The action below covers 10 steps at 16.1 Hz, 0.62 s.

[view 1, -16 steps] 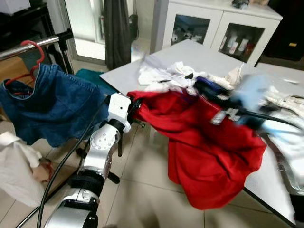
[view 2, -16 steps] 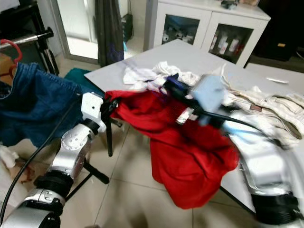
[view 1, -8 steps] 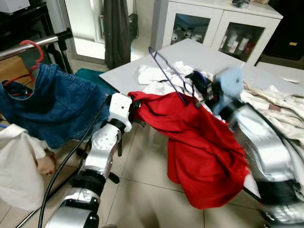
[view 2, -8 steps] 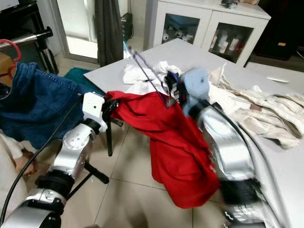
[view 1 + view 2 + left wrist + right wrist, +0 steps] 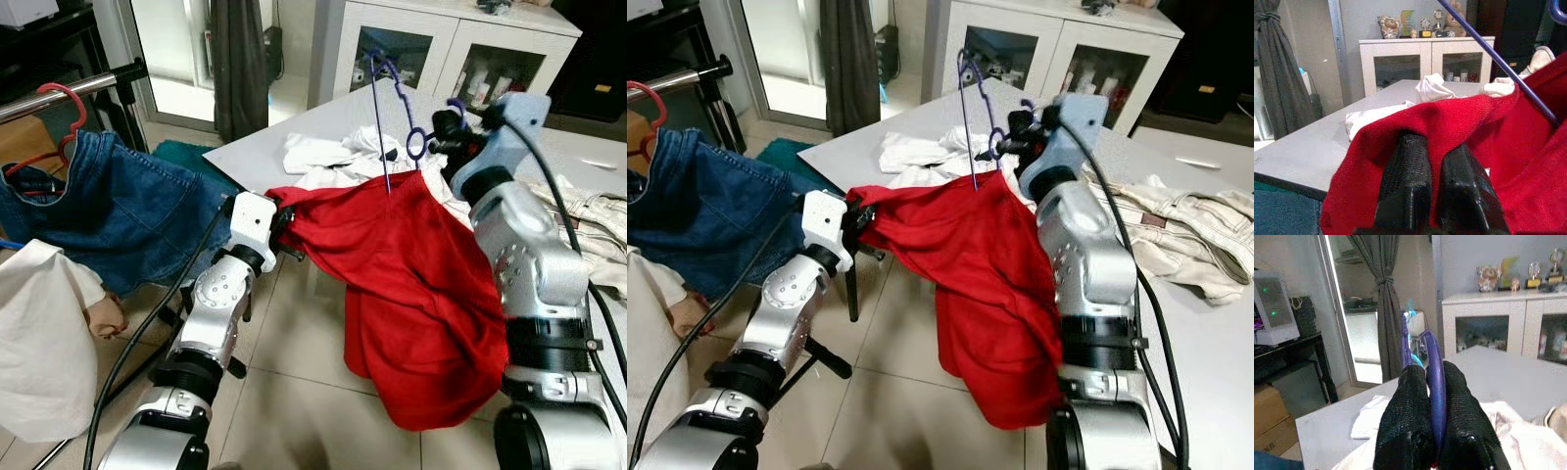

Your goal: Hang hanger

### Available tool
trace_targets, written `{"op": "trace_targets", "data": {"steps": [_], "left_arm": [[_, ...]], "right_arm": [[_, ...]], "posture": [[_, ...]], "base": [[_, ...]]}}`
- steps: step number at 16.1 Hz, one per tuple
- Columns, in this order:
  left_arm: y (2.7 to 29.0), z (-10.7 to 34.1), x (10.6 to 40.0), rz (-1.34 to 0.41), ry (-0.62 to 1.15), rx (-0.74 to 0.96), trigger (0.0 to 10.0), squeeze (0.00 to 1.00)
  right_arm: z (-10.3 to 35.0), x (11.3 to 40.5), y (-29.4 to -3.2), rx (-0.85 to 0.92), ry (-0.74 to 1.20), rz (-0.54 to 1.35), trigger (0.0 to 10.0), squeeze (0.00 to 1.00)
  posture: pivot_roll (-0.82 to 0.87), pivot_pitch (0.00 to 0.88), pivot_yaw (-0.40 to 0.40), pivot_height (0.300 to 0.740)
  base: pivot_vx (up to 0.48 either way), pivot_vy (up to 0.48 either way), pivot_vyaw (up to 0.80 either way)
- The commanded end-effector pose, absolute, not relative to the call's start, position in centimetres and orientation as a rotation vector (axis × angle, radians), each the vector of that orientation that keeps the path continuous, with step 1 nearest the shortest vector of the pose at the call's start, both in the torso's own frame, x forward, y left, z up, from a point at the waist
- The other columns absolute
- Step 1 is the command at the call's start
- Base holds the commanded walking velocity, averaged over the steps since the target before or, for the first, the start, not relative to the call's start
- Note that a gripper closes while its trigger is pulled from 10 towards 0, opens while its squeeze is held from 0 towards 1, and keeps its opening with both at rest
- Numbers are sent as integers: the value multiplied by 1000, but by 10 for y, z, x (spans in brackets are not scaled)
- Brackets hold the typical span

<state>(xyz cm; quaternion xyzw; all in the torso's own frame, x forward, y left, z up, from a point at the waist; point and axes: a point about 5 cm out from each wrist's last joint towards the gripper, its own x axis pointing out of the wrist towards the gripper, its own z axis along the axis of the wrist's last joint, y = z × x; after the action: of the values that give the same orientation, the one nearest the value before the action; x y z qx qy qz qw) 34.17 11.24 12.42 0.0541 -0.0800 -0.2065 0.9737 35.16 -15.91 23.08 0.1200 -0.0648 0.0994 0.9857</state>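
Red garment (image 5: 411, 284) spills over the near edge of the desk (image 5: 294, 122), hanging toward open tiled floor (image 5: 294, 392) between the desk and the clothes rail (image 5: 69, 93). The left gripper (image 5: 1427, 161), arm stretched forward just off the desk's near corner, has its fingers pinched on the garment's edge. The right gripper (image 5: 1430, 396), raised above the desk with the wrist bent back, has its fingers clamped on the purple hanger (image 5: 387, 108), which stands nearly upright, its lower end tucked into the red cloth. A blue denim garment (image 5: 118, 215) hangs from the rail.

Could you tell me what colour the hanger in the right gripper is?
Purple; the hanger shows best in the right wrist view.
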Motion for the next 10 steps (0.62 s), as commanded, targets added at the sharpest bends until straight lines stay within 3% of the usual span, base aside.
{"op": "trace_targets", "data": {"steps": [1, 3, 6, 8, 10], "left_arm": [[108, 128, 344, -424, -169, 117, 10000, 0], [108, 128, 344, -422, -168, 117, 10000, 0], [107, 129, 345, -423, -169, 118, 10000, 0], [107, 129, 345, -421, -170, 119, 10000, 0], [107, 129, 345, -420, -170, 119, 10000, 0]], "right_arm": [[222, 352, -156, 318, -72, 214, 10000, 0], [214, 348, -139, 495, -53, 303, 10000, 0], [207, 335, -105, 566, -42, 525, 10000, 0], [215, 333, -102, 621, -108, 546, 10000, 0], [221, 339, -115, 693, -165, 448, 10000, 0]], "posture": [[-4, 0, -69, 740], [-7, 0, -68, 740], [-9, 0, -65, 740], [-5, 0, -66, 740], [-1, 0, -69, 740]], "base": [[0, 0, 0], [0, 0, 0], [0, 0, 0], [0, 0, 0], [0, 0, 0]]}}
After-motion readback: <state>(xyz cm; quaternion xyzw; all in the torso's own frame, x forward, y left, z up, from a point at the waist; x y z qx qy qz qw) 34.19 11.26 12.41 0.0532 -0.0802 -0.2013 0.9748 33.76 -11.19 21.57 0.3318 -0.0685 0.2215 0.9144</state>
